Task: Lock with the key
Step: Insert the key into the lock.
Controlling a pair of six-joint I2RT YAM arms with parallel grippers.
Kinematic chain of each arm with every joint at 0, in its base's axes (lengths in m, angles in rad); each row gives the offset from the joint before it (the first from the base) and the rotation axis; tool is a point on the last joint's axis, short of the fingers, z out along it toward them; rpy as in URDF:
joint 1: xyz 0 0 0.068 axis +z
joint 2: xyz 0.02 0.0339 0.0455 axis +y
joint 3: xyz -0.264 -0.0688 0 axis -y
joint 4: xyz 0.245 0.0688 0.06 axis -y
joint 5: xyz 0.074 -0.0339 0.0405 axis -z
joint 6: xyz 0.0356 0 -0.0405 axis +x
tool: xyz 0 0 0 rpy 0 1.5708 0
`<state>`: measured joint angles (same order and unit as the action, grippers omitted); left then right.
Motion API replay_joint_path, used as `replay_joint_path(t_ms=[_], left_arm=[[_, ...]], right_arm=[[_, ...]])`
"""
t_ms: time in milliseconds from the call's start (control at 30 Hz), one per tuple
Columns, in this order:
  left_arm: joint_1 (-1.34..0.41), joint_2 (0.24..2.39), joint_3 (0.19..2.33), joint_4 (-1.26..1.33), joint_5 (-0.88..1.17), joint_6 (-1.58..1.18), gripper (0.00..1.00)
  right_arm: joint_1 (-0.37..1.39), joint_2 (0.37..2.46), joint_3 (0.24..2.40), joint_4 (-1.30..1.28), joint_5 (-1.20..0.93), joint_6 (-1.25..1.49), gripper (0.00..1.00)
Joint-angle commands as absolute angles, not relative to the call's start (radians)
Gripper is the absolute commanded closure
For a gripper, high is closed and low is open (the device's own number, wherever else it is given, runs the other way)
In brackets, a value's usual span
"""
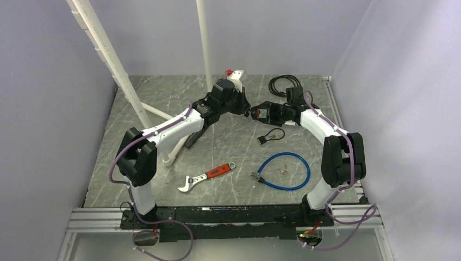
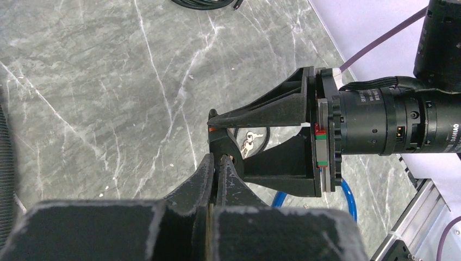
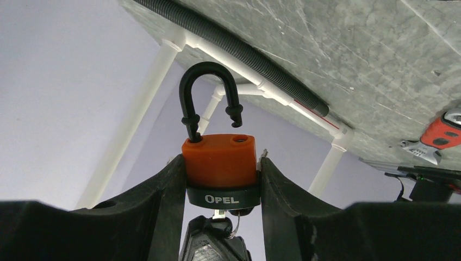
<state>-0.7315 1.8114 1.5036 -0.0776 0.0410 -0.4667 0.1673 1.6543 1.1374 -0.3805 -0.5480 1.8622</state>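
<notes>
Where the two grippers meet, the padlock (image 1: 253, 112) shows from above only as an orange speck. In the right wrist view the key (image 3: 219, 216) under it is mostly hidden by the left gripper (image 3: 216, 236), and the wrench (image 3: 443, 133) is cut by the picture's right edge.

Lab test cell, lilac walls (image 1: 49, 81), marbled tabletop (image 1: 234, 144) (aluminium rail (image 1: 98, 220) edging)

Pipe frame (image 1: 206, 54) close behind left claw (image 1: 247, 112); bare tabletop (image 1: 234, 147) below it.
</notes>
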Motion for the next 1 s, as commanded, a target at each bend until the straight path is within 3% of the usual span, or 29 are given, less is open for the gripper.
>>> replay_joint_path(t_ms=[0,567,967], left_arm=[[-0.732,1.816,1.493,-0.024,0.038,-0.41,1.0],[-0.804,1.788,1.398,0.052,0.018,-0.27,1.0],[-0.783,1.833,1.428,0.007,0.003,-0.337,1.0]], right_arm=[[0.185,1.624,1.194,-0.406,-0.6,1.901,1.0],[0.194,1.645,1.252,-0.396,-0.606,1.918,1.0],[0.207,1.61,1.189,-0.298,-0.62,1.861,1.0]])
